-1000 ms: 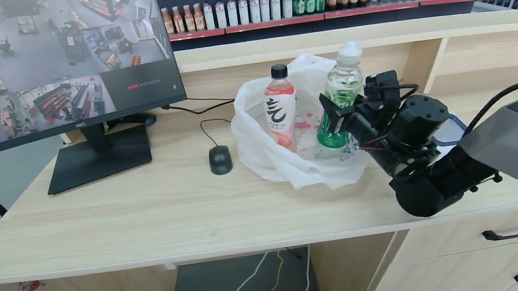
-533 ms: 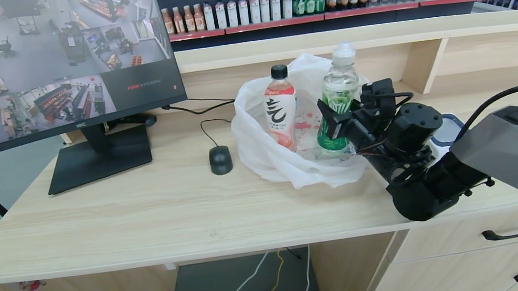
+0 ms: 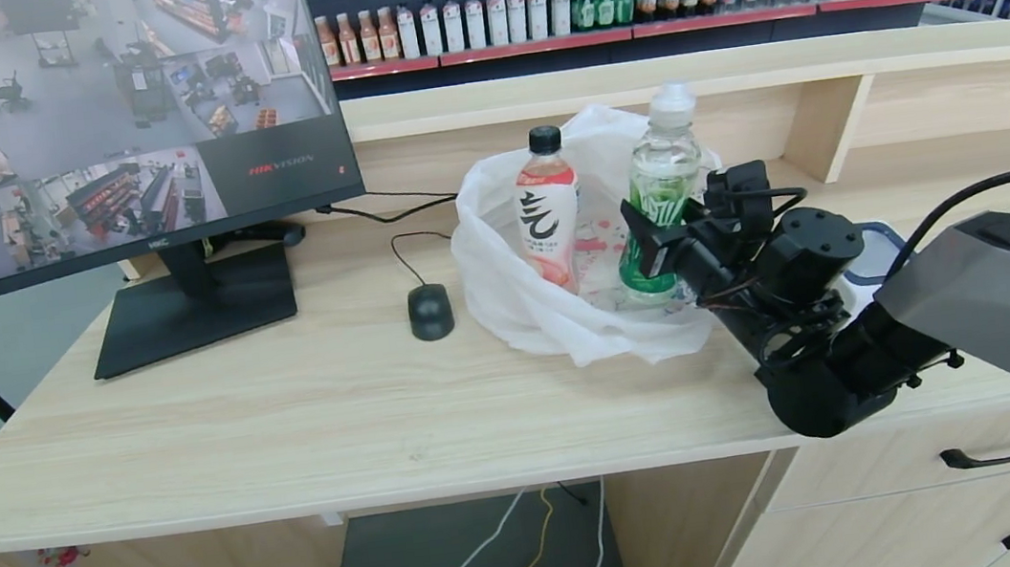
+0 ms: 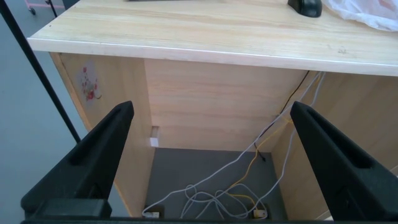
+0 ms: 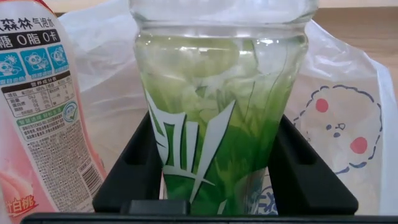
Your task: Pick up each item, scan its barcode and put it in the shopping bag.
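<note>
Your right gripper (image 3: 660,243) clasps the green bottle (image 3: 665,191) upright in the bag (image 3: 517,306) beside the pink bottle (image 3: 547,220); your left gripper (image 4: 211,149) gapes wide.

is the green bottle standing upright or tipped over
Upright: the green bottle stands cap up in the shopping bag, right gripper clamped around its lower body.

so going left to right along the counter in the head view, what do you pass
monitor → mouse → pink bottle → green bottle
</note>
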`<state>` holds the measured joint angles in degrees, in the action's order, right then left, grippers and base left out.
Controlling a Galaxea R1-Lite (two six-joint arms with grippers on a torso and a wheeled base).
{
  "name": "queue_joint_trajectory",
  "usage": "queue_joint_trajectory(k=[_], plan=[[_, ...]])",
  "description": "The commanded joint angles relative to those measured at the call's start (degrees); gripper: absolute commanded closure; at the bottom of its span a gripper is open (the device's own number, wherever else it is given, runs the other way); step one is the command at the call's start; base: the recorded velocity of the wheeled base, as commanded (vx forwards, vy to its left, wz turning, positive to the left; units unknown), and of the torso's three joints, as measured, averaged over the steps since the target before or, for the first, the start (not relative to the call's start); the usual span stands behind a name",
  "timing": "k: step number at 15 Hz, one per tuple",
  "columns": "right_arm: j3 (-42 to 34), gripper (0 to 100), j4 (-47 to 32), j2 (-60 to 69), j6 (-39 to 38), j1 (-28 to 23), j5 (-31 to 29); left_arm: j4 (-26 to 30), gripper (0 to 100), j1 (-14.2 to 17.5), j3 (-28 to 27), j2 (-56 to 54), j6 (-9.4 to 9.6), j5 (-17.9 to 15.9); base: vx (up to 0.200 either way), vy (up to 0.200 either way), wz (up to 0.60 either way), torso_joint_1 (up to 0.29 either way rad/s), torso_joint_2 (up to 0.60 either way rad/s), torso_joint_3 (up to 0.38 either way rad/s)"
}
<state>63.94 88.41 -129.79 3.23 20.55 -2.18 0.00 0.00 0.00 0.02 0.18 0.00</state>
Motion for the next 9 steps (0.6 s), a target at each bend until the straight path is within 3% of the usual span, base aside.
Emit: queue_joint_trajectory(k=[1, 5, 6, 9], plan=[[-0.6, 100, 0.2, -0.1, 0.1, 0.0, 0.0, 0.0, 0, 0.0, 0.0, 0.0, -0.01, 0.0, 0.0, 0.0, 0.0, 0.0, 0.0, 0.0], [-1.3, 100, 0.5, 0.0, 0.1, 0.0, 0.0, 0.0, 0, 0.0, 0.0, 0.0, -0.01, 0.0, 0.0, 0.0, 0.0, 0.0, 0.0, 0.0], [-1.3, 0, 0.7, 0.0, 0.1, -0.1, 0.0, 0.0, 0, 0.0, 0.0, 0.0, -0.01, 0.0, 0.0, 0.0, 0.0, 0.0, 0.0, 0.0], [-2.3, 0, 1.6, 0.2, -0.2, -0.2, 0.0, 0.0, 0, 0.0, 0.0, 0.0, -0.01, 0.0, 0.0, 0.0, 0.0, 0.0, 0.0, 0.0]])
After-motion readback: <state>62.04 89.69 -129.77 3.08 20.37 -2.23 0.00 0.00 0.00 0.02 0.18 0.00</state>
